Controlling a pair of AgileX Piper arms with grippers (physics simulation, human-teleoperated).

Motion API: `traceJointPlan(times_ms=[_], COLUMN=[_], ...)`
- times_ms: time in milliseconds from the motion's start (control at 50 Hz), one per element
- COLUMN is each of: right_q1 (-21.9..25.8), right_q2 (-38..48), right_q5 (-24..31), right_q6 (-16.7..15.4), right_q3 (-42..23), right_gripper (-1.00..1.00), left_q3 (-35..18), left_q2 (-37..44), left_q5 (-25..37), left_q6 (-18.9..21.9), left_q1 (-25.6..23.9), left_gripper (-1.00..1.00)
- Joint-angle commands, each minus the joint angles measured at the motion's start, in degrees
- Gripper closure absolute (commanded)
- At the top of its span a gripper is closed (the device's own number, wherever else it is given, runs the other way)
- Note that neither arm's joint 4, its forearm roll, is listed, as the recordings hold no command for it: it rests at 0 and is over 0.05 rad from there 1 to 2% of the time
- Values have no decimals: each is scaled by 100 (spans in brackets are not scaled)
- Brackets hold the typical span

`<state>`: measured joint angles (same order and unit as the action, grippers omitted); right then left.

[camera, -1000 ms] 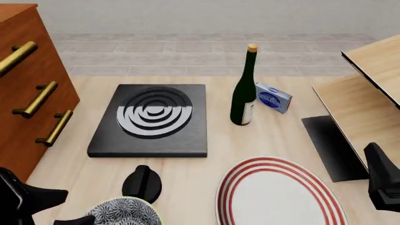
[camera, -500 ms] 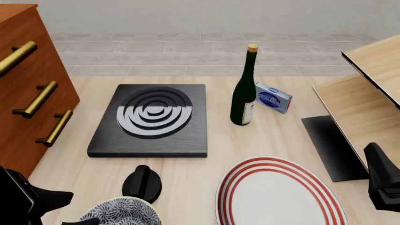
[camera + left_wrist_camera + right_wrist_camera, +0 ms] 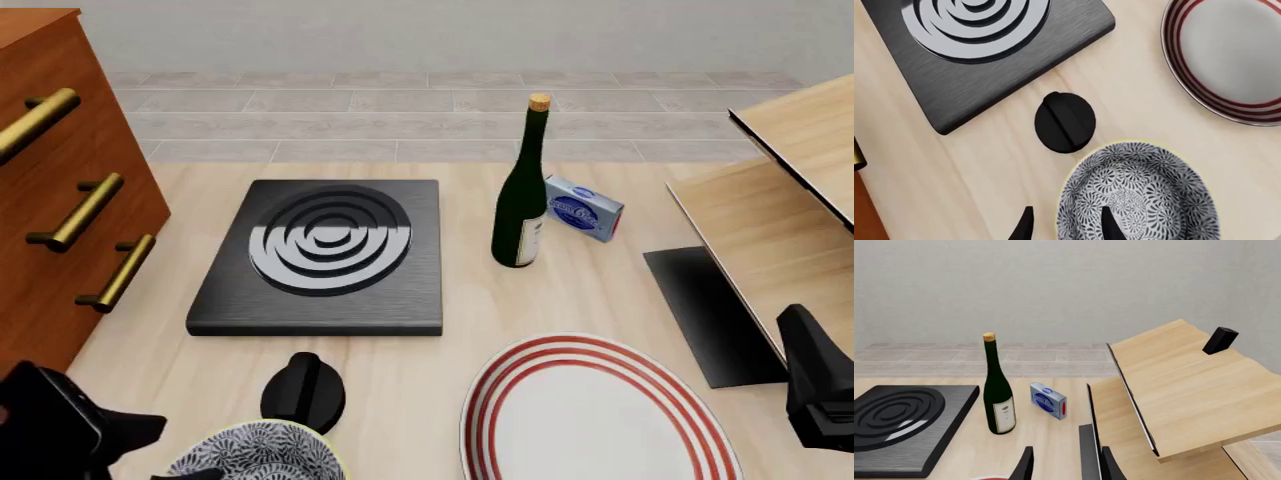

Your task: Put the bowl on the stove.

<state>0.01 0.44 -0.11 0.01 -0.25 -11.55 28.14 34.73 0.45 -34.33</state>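
The blue-and-white floral bowl (image 3: 1141,195) stands upright on the table at the near left and is cut by the front view's lower edge (image 3: 260,455). My left gripper (image 3: 1067,227) is open, with one finger outside the bowl's rim and one over its inside. The black stove (image 3: 327,250) lies flat beyond the bowl; nothing is on it, and it also shows in the left wrist view (image 3: 981,45). My right gripper (image 3: 1067,467) is open and empty, held at the table's right side and pointing toward the wooden shelf.
A small black knob (image 3: 304,390) lies between bowl and stove. A red-ringed plate (image 3: 594,415) is right of the bowl. A green bottle (image 3: 521,195) and a blue box (image 3: 583,207) stand right of the stove. A drawer cabinet (image 3: 67,180) stands left, a wooden shelf (image 3: 787,200) right.
My left arm has edged a little to the right, closer around the bowl. The bowl and the right arm have not moved.
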Motion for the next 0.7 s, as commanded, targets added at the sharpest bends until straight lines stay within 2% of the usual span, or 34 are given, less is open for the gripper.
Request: traceJointPlan(times_ms=[20,700], right_q1=[0,0], right_q2=[0,0], right_q5=[0,0], right_q6=[1,0], right_q3=[0,0], right_gripper=[-100,-100], left_q3=[114,414], left_q2=[147,548], left_q5=[-200,-794], left_q6=[44,195], left_q1=[57,140], left_gripper=[-100,-100])
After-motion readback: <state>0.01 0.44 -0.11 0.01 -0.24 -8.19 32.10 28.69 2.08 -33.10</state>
